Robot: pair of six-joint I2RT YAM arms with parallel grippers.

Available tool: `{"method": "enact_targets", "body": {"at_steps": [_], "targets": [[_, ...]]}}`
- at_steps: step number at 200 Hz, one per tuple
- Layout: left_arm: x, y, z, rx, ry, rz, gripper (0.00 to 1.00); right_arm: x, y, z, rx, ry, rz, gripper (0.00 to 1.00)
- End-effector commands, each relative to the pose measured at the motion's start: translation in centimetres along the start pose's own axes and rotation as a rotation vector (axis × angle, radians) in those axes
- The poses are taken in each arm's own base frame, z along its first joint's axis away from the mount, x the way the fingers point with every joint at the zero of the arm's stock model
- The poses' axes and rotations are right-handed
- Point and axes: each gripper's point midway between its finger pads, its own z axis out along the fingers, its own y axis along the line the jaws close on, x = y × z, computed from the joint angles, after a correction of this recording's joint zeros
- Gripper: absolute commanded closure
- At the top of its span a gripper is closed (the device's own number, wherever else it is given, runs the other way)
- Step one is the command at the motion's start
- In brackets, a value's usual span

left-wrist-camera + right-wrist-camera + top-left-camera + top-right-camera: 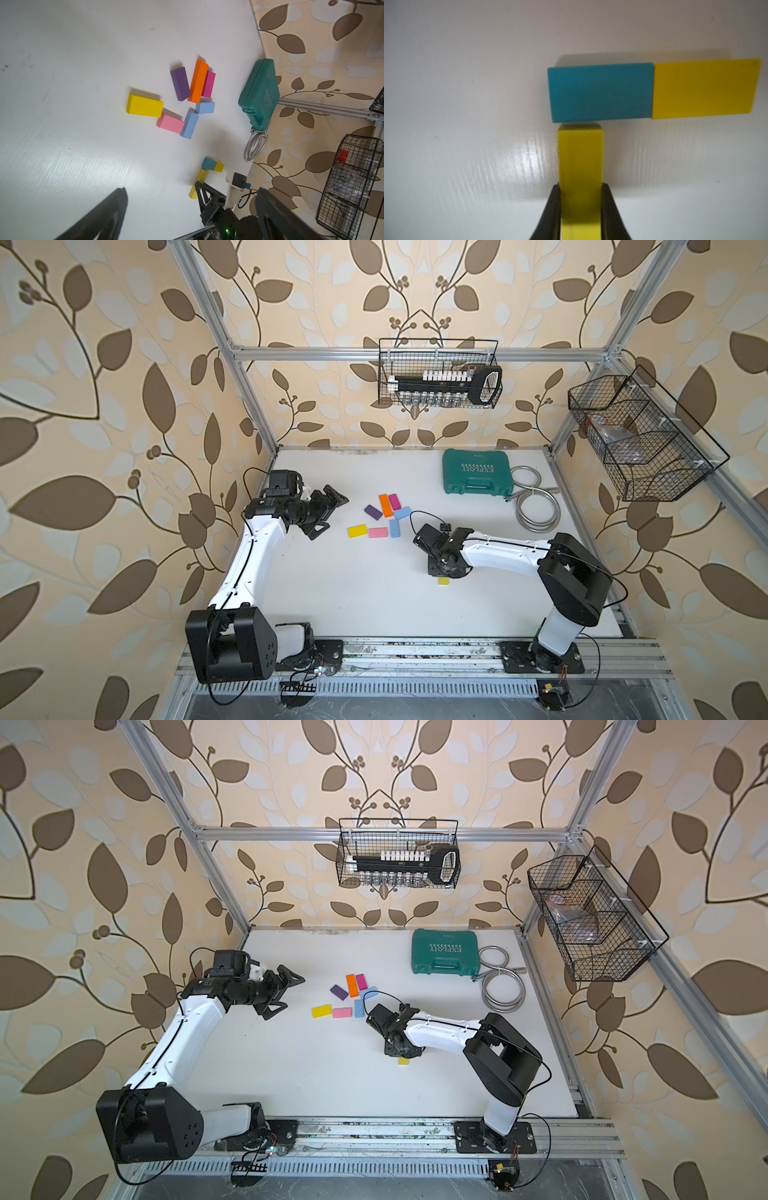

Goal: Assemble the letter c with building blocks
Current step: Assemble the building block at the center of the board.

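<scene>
My right gripper (581, 187) is shut on a long yellow bar (580, 153) lying on the white table. The bar's far end meets the long side of a teal block (600, 92), which sits end to end with a yellow block (705, 89). In both top views only the bar's tip (443, 580) shows under the right wrist. Loose building blocks lie mid-table: yellow (357, 531), pink (377, 532), two light blue (394, 528), purple (372, 512), orange (385, 505) and magenta (394, 501). My left gripper (337, 513) hangs open and empty to their left.
A green tool case (476, 471) stands at the back right with a coiled metal hose (536, 506) beside it. Wire baskets hang on the back rail (440, 373) and the right frame (640, 439).
</scene>
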Motion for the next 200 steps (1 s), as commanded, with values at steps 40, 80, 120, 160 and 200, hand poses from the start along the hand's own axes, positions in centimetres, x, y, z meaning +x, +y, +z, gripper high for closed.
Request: {"method": "enact_targets", "body": {"at_steps": [40,80,120,160,200], "targets": [[-0.38,-0.66,-0.6,0.027,-0.019,0.0,0.01,1.62,-2.06,2.02,0.089,0.057,-0.038,0.9],[-0.32,-0.51,-0.52,0.024,-0.018,-0.002,0.01,1.62,-2.14,2.15,0.095,0.058,-0.04,0.9],[-0.34,-0.49,-0.48,0.023,-0.018,-0.001,0.01,1.44,-2.17,2.25,0.095,0.057,-0.037,0.9],[-0.31,-0.39,-0.44,0.022,-0.017,-0.001,0.01,1.3,-2.03,2.27,0.093,0.057,-0.037,0.9],[-0.35,-0.36,-0.37,0.021,-0.017,-0.002,0.01,1.25,-2.05,2.36,0.096,0.058,-0.04,0.9]]}}
